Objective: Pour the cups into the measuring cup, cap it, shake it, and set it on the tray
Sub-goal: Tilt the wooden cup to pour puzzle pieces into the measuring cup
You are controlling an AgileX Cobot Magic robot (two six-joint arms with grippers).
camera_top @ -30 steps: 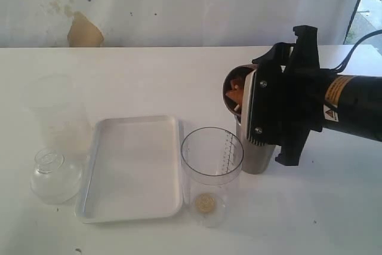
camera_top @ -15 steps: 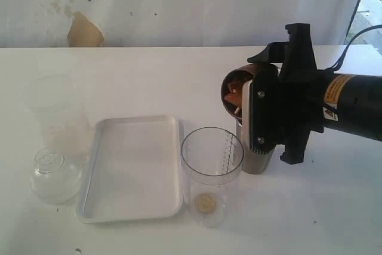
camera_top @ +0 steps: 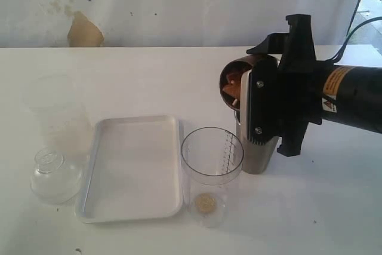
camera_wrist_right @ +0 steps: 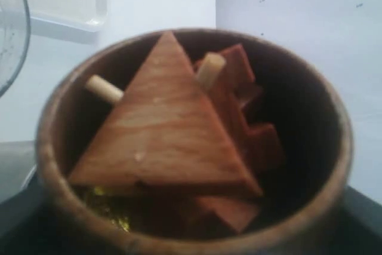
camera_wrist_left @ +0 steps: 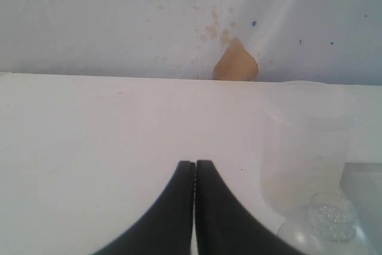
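Right fingers (camera_top: 258,103) are clamped wide round the wooden cup (camera_top: 239,70). The cup is tipped nearly onto its side, mouth facing the measuring cup (camera_top: 212,159). Left fingers (camera_wrist_left: 182,207) are pressed together with nothing in them, over bare table (camera_wrist_left: 89,129) near the frosted container (camera_wrist_left: 307,135).

Step in hand, as we read it: pour the wooden cup.
- **Position:** Its mouth is above the measuring cup's rim but looks short of it, though depth is hard to judge here. We'd carry it over the rim first, then roll further.
- **Load:** Loose wooden pieces (camera_wrist_right: 167,129), a flat triangle plus dowels. They'll likely drop in a lump, so tip slowly.

In the way:
- **Steel tumbler (camera_top: 258,158):** It stands just beside the measuring cup, under the wrist. Going lower risks clipping it.
- **Measuring cup:** It looks light, with only a small yellowish disc (camera_top: 206,203) at its base. A nudge could tip it.
- **Tray (camera_top: 134,168):** Mid-table, just beside the measuring cup on the other side.
- **Clear dome lid (camera_top: 54,174):** Beyond the tray, toward the left arm's edge.
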